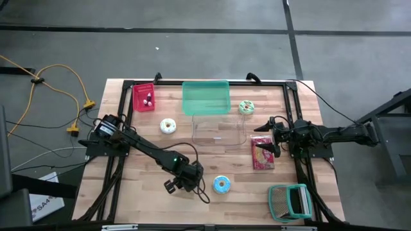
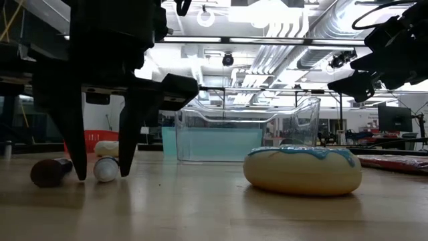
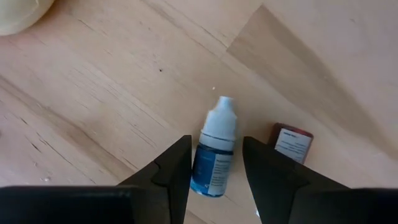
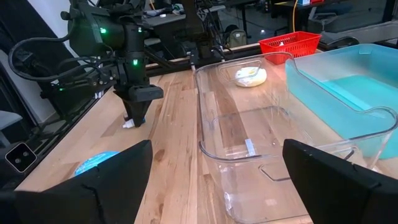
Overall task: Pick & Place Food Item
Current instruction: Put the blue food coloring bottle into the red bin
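– Wood table (image 1: 148, 138), black rails (image 1: 119, 128) down both sides, grey floor all round. Where is your tool?

– Your left gripper (image 1: 173, 187) is down at the front of the table, close to the near edge. Its fingers (image 3: 177, 165) stand apart on either side of a bottle (image 3: 214, 155) that lies flat. One finger looks to touch the bottle; a sliver of wood shows at the other, so it is not clamped.

– Anything crowding you there?

– A dark red tube (image 3: 291, 142) lies just beside the bottle, outside the far finger. A blue donut (image 1: 221, 185) sits near, toward the right arm, apart from the gripper. Between you and the clear bin (image 1: 217, 131) the wood is bare.

– And the bin's edges?

– The clear bin is mid-table, its far wall against a teal bin (image 1: 205, 97) at the back rail. A white donut (image 1: 168, 126) lies just left of the clear bin; a green donut (image 1: 246, 106) lies right of the teal one. A red basket (image 1: 144, 97) fills the back left corner.

– Right side?

– Your right gripper (image 1: 271, 138) hangs above the table by the right rail, jaws wide and holding nothing, over the edge of a red packet (image 1: 262, 155). A wire rack (image 1: 289, 201) sits in the front right corner, well apart from the left gripper.
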`<state>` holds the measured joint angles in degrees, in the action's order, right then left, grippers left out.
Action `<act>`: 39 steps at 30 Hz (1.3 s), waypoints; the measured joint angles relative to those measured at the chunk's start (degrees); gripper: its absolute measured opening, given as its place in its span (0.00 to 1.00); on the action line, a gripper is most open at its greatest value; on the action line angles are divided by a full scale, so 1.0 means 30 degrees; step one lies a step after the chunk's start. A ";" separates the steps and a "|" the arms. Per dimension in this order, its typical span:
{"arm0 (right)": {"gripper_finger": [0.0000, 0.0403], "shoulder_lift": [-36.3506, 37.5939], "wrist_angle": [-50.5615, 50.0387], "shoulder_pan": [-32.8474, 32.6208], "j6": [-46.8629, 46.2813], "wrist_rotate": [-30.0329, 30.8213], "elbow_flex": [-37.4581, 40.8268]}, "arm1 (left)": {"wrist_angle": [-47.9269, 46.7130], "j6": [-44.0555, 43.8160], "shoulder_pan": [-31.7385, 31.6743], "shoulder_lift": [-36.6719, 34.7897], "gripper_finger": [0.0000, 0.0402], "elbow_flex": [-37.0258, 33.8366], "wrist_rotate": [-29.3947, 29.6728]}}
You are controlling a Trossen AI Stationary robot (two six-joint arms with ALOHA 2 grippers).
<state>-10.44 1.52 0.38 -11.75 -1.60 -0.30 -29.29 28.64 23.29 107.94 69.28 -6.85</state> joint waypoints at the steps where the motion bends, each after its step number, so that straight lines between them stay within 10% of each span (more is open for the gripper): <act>1: 0.87 0.0000 0.0000 0.0007 0.0000 -0.0001 0.0000 | -0.0050 0.0000 0.0000 0.0002 0.34 0.0000 0.0004; 39: 0.87 0.0000 -0.0007 0.0000 0.0000 -0.0008 0.0000 | -0.0084 0.0058 0.0000 0.0000 0.20 0.0000 0.0022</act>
<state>-10.44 1.50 0.38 -11.75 -1.63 -0.30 -29.54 28.82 23.29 107.94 69.28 -6.79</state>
